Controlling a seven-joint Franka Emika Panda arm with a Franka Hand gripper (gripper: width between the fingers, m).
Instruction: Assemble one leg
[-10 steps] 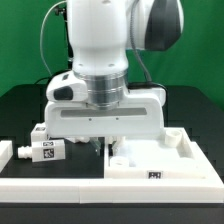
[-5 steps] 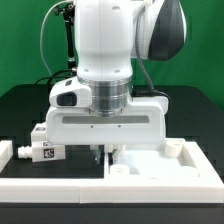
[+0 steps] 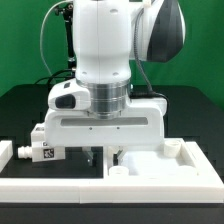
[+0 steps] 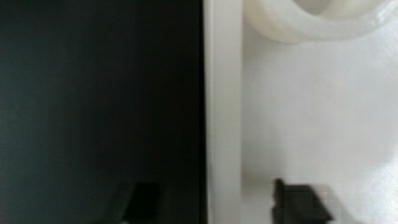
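Backdrop: green wall behind a black table [image 3: 18, 110].
Arm: white arm [image 3: 105, 40] points straight down, with its broad hand low over the table.
Gripper: the gripper [image 3: 105, 156] has its fingers spread apart and holds nothing. In the wrist view the gripper [image 4: 224, 200] shows dark fingertips [image 4: 299, 198] on either side of a raised white rim, with a gap on each side.
Panel: large flat white panel [image 3: 165, 172] lies under the hand and stretches from it toward the exterior view's right. Its rim runs between the fingers.
Ring: round white ring [image 4: 317, 18] sits on the panel, away from the fingertips.
Leg: the leg [image 3: 46, 152] lies on the table beside the hand, toward the exterior view's left. It is clear of the fingers, and a tag sticker faces the camera.
Rail: long white rail [image 3: 50, 185] lies nearer the camera than the leg and the hand.
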